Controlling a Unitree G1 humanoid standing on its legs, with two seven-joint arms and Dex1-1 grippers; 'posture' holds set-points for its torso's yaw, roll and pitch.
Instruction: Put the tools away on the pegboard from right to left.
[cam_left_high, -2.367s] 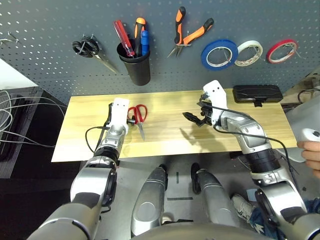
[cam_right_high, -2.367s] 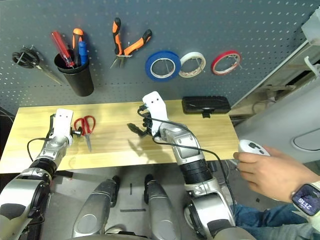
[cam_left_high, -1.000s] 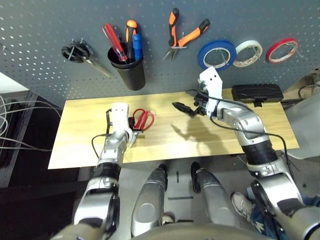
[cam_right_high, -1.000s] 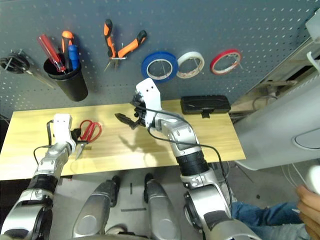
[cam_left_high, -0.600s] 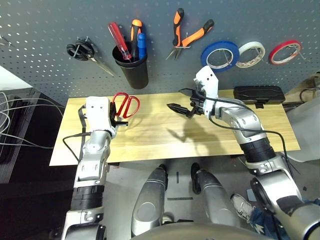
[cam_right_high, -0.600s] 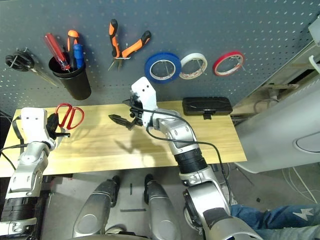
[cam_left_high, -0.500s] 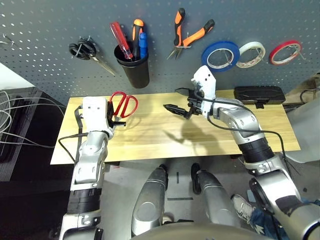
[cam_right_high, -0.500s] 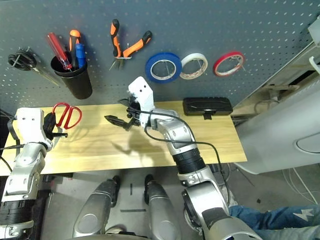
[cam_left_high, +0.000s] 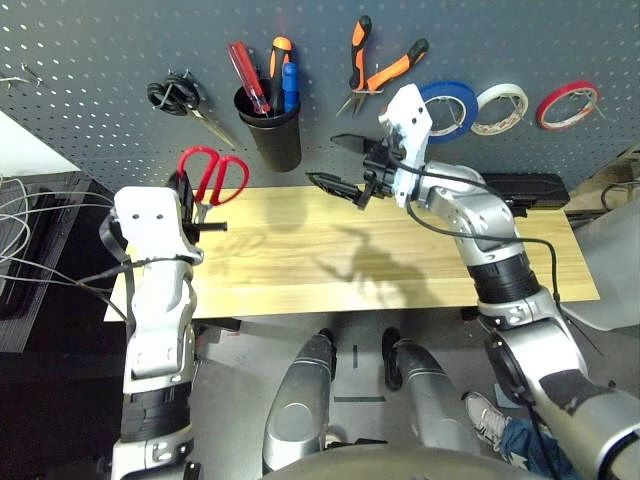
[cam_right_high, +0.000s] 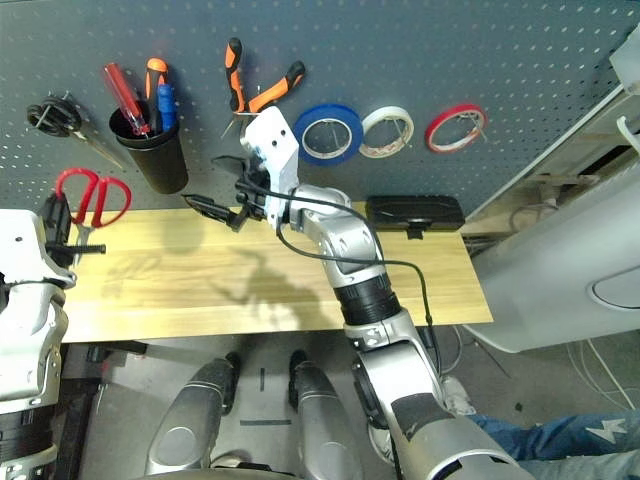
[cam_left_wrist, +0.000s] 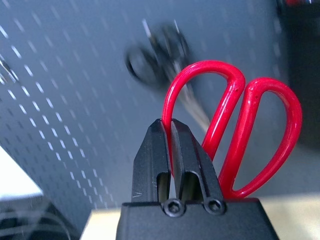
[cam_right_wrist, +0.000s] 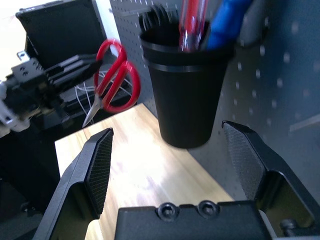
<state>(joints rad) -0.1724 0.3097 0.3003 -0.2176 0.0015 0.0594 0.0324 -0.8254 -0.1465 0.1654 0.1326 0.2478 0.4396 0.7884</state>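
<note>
My left gripper (cam_left_wrist: 171, 125) is shut on one handle loop of the red-handled scissors (cam_left_high: 212, 172). It holds them up above the table's left end, in front of the pegboard (cam_left_high: 100, 60). The black-handled scissors (cam_left_high: 175, 98) hang just beyond them. My right gripper (cam_left_high: 337, 162) is open with nothing in it, raised close to the black cup (cam_right_wrist: 187, 95). The cup holds the blue-handled screwdriver (cam_left_high: 289, 85). The orange-and-black pliers (cam_left_high: 375, 65) and the blue tape roll (cam_left_high: 440, 108) hang on the board.
A white tape roll (cam_left_high: 498, 105) and a red tape roll (cam_left_high: 565, 102) hang right of the blue one. A black case (cam_left_high: 530, 185) lies at the back right of the wooden table (cam_left_high: 300, 260). Cables trail off the left edge.
My left arm has lifted the red scissors off the table and up towards the pegboard. My right gripper, still open, has risen and moved left towards the black cup.
</note>
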